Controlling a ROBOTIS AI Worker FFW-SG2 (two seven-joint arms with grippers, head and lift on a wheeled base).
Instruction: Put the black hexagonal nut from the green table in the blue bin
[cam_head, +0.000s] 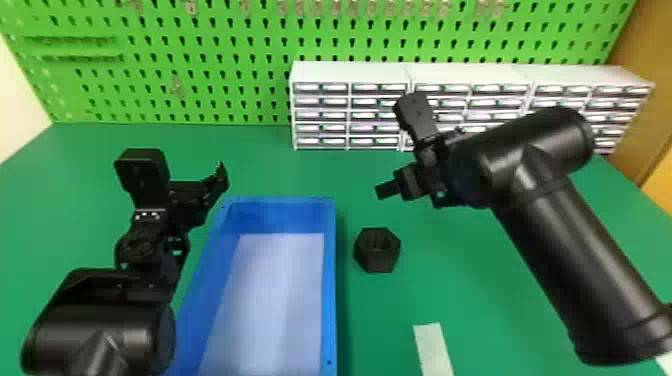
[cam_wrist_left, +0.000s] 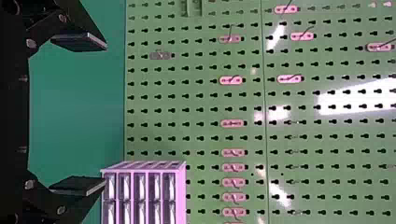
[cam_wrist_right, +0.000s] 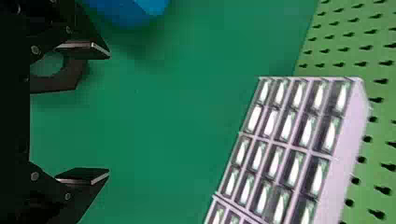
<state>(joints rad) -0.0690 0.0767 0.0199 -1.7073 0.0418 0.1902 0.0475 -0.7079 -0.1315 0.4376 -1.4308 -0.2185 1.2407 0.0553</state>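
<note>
The right end effector (cam_wrist_right: 108, 113) is hanging above the green desk (cam_head: 382, 325), its two flat fingers standing wide apart and holding nothing. The black hexagonal nut (cam_head: 377, 260) is lying on the desk, just right of the blue bin (cam_head: 329, 280) and nearer than that end effector. The left end effector (cam_wrist_left: 106, 114) is waiting by the bin's far left corner, also spread wide and empty.

Going straight down from here would probably be missing the nut on its far side, so the end effector is needing to come nearer first. The narrow gap between nut and bin is posing the main risk: a left-side finger could be landing on the bin's wall or shoving it. Pinching across corners rather than flat faces could be twisting the nut loose, and carrying it too low could be knocking it against the right rim.
</note>
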